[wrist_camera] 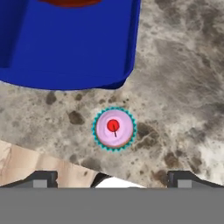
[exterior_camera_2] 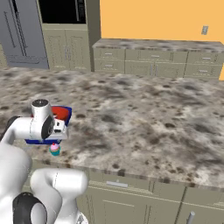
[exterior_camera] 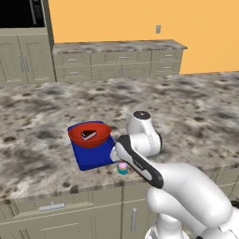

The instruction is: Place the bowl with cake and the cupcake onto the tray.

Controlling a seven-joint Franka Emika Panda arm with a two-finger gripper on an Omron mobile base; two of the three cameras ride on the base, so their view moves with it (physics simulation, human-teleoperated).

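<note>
- The cupcake [wrist_camera: 114, 128] was seen standing upright on the stone counter [exterior_camera: 196, 116], just off the tray [wrist_camera: 74, 48], near that tray's front corner and apart from its rim.
- In the hand view the cupcake was looked down on from directly above, with its pink frosting and red dot ringed by the teal wrapper.
- The gripper [wrist_camera: 112, 181] was held above the cupcake with its two dark fingertips [wrist_camera: 43, 178] spread wide, nothing between them; the cupcake sat a little ahead of the line between the tips.
- The bowl [exterior_camera: 90, 134] was already found resting on the tray, over its far half, with the cake [exterior_camera: 88, 135] lying inside it; that part of the task was judged done.
- The near half of the tray was left as bare blue floor, and it was judged the natural place for the cupcake.
- The step in hand was judged to be the pick of the cupcake; for a clean pick, the hand would best be shifted until the cupcake lay midway between the tips, then lowered straight.
- The wrapper, not the frosting, was judged the better part to be pinched, and lightly, since so small a thing could be tipped or squeezed out.
- On the carry, the tray's raised rim would need to be cleared, and the bowl kept untouched.
</note>
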